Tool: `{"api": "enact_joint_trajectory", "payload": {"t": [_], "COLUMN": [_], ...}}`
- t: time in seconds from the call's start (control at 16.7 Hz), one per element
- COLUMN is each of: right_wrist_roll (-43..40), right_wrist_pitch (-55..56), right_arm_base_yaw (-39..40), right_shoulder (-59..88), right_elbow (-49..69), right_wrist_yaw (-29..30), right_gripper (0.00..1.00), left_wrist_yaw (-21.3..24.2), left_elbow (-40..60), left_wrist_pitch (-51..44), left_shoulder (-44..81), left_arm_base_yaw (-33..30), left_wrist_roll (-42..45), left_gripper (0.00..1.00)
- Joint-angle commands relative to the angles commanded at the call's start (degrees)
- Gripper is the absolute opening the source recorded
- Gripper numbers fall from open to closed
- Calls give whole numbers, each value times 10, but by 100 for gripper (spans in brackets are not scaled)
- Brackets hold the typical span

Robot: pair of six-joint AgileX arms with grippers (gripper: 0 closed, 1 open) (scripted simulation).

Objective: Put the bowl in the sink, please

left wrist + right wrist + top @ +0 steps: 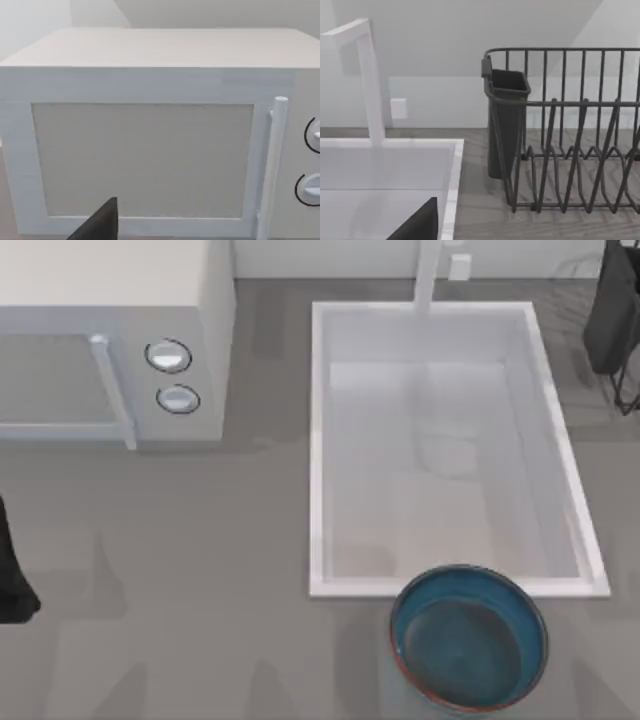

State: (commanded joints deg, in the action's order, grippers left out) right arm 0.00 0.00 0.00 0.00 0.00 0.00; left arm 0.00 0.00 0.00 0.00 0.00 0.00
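Top view has the round deep teal-blue bowl w/ reddish-brown rim [468,651] upright on the grey desk [200,570], touching the near rim of the large white rectangular sink [318,440], not inside it; white microwave [205,340] at left; can't tell either gripper's state.

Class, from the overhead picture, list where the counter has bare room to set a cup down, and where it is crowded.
Free: the grey strip between the microwave and the sink, and the wide patch in front of the microwave, left of the bowl. Crowded: the bowl overlaps the sink's front rim as seen from above; the dish rack fills the far right.
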Motion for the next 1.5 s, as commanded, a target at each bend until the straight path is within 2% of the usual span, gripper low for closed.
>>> {"api": "enact_joint_trajectory", "payload": {"t": [0.24,0.42,1.08,1.5], "right_wrist_roll": [9,41,237,317], "right_wrist_pitch": [-18,-84,-502,-668], "right_arm_base_yaw": [9,41,232,311], "right_shoulder": [19,92,658,875], "right_elbow": [19,88,483,657], "right_wrist_yaw": [0,1,-4,-1], "right_gripper": [100,100,100,100], "left_wrist_yaw": [0,0,0,0], "left_elbow": [0,0,0,0], "left_wrist_pitch": [0,0,0,0], "left_shoulder": [0,0,0,0], "left_arm_base_yaw": [0,0,0,0], "left_wrist_roll": [0,0,0,0], "left_gripper": [100,100,100,100]}}
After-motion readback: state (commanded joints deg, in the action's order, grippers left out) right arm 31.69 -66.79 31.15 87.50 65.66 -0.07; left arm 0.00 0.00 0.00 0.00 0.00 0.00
